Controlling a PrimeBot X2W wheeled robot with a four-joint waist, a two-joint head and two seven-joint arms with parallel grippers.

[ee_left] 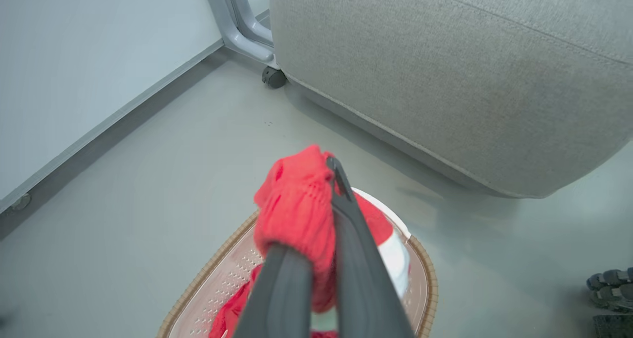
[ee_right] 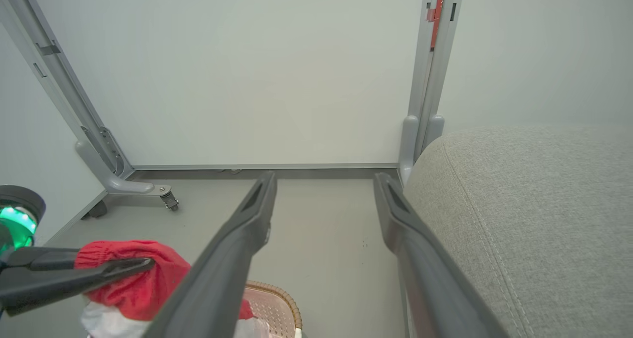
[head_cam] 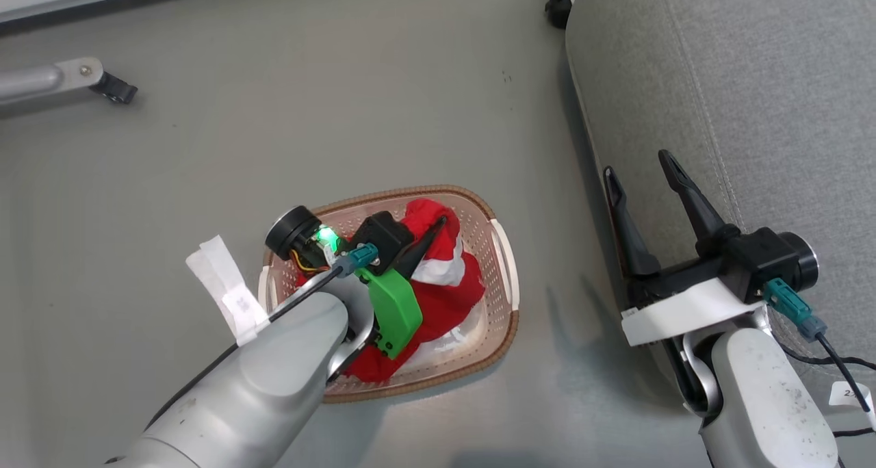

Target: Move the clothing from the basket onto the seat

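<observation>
The cream basket (head_cam: 503,276) with its brown woven rim stands on the grey floor, left of the big grey seat (head_cam: 753,98). Red clothing (head_cam: 452,283) with white trim lies heaped inside it. My left gripper (head_cam: 438,225) is shut on a bunch of the red clothing (ee_left: 296,199) and holds it raised above the basket (ee_left: 425,274). The same pinched fabric (ee_right: 133,274) appears at the lower left of the right wrist view. My right gripper (head_cam: 643,174) is open and empty, hovering at the seat's left edge (ee_right: 519,219), right of the basket (ee_right: 277,303).
A grey frame leg with a caster (head_cam: 82,78) lies on the floor at the far left, and another caster (head_cam: 558,6) sits by the seat's far corner. White walls and frame posts (ee_right: 425,81) stand behind. A white tag (head_cam: 229,290) hangs from my left forearm.
</observation>
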